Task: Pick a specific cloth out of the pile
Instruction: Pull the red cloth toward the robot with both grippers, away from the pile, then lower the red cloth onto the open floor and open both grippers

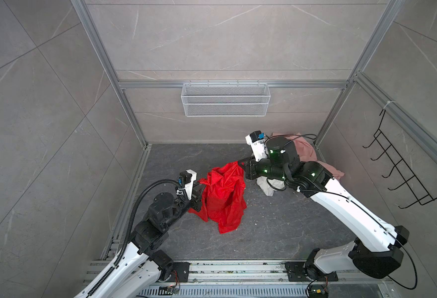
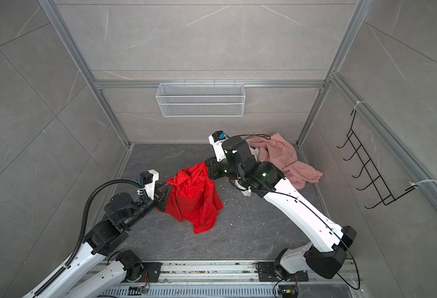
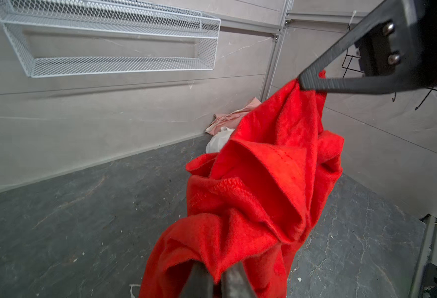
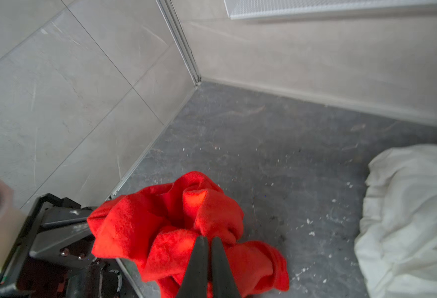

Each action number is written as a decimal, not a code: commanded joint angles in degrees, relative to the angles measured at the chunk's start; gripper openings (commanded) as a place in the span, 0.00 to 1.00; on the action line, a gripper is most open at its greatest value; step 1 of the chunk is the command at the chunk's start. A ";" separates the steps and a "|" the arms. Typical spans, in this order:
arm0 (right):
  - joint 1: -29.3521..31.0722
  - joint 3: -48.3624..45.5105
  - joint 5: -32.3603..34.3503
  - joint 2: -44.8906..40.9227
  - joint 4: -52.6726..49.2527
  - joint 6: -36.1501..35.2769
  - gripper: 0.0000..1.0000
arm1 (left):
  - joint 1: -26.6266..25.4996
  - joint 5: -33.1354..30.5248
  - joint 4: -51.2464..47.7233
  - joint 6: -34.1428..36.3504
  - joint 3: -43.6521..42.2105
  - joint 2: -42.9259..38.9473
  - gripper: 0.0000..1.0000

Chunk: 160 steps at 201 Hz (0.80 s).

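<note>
– between the two arms, a little left of the desk's middle, hangs the red cloth (image 1: 224, 198). who has it?
– both. the left gripper (image 3: 216, 276) has its jaws clamped on a bunched edge high on the left side. the right gripper (image 4: 208, 241) has its jaws pinched together on a corner at the far side.
– and the pile?
– the pile (image 2: 264, 152) lies in the far right corner: the pink cloth (image 2: 297, 170), with the white cloth (image 4: 413, 219) at its near edge, partly under the right arm. bare desk (image 1: 276, 232) shows between white and red, so i'd judge the red one free of it.
– how to finish the step well?
– i'd raise both arms together and draw away from the corner. the lowest fold looks to touch the desk and could drag back toward the white cloth. don't pull the arms apart hard, or soft fabric may slip from a thin pinch.
– the room?
– the desk is dark and stone-look, flecked with pale crumbs. grey tiled walls stand in an aluminium frame, with a white mesh basket (image 1: 225, 99) on the back wall and a black wire hook rack (image 1: 398, 170) on the right wall.
</note>
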 commanded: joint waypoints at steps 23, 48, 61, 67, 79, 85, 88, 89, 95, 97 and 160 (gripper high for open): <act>0.25 -10.76 -5.00 -0.21 8.53 9.91 0.00 | 0.10 -2.91 -1.24 -3.76 -2.00 -2.92 0.00; 0.25 -16.03 -5.54 0.34 8.56 11.22 0.00 | 0.10 -3.42 -1.84 -4.10 -2.48 -2.95 0.00; 0.24 -18.49 -4.51 0.21 8.56 11.23 0.00 | 0.15 -3.45 -1.98 -4.39 -2.97 -2.79 0.00; 0.25 -19.67 -3.78 0.22 8.48 11.29 0.00 | 0.11 -3.45 -1.88 -4.53 -3.13 -2.69 0.00; 0.27 -22.05 -2.67 0.58 8.71 11.30 0.00 | 0.12 -3.54 -1.87 -5.06 -3.75 -2.29 0.00; 0.31 -23.10 -2.18 0.80 8.78 11.29 0.00 | 0.15 -3.54 -2.02 -5.22 -4.15 -2.08 0.00; 0.27 -23.62 -1.98 1.03 8.82 11.29 0.00 | 0.11 -3.58 -2.22 -5.40 -4.40 -2.03 0.00; 0.30 -23.84 -1.91 1.05 8.82 11.33 0.00 | 0.15 -3.64 -2.30 -5.48 -4.48 -1.96 0.00; 0.23 -24.70 -1.58 1.42 8.87 11.34 0.00 | 0.17 -4.12 -2.74 -6.10 -4.88 -1.81 0.00; 0.23 -25.20 -1.46 1.60 8.95 11.30 0.00 | 0.14 -4.34 -2.87 -6.42 -5.14 -1.85 0.00; -0.85 -34.78 -0.81 4.64 13.64 12.98 0.00 | 0.10 -13.10 -11.17 -18.90 -12.27 -2.60 0.00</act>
